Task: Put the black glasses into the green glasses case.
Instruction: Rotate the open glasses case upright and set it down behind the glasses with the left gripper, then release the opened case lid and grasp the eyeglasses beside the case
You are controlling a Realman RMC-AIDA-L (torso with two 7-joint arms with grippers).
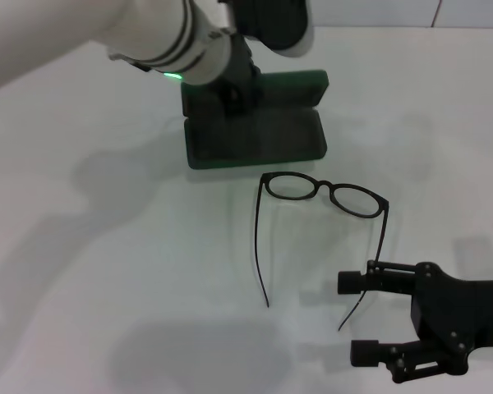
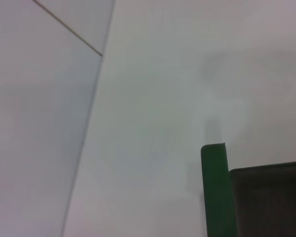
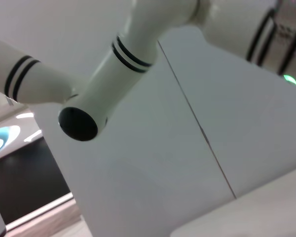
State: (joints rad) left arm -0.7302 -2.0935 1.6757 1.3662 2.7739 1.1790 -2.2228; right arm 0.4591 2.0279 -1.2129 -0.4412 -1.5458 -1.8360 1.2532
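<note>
Right tool [image 1: 357, 318] straddles black glasses' [image 1: 324, 194] temple tip.

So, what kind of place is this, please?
Probably an indoor robot test bench. A plain white table holds only the open green glasses case and the black glasses. The right wrist view shows white wall panels and a dim room with ceiling lights.
</note>
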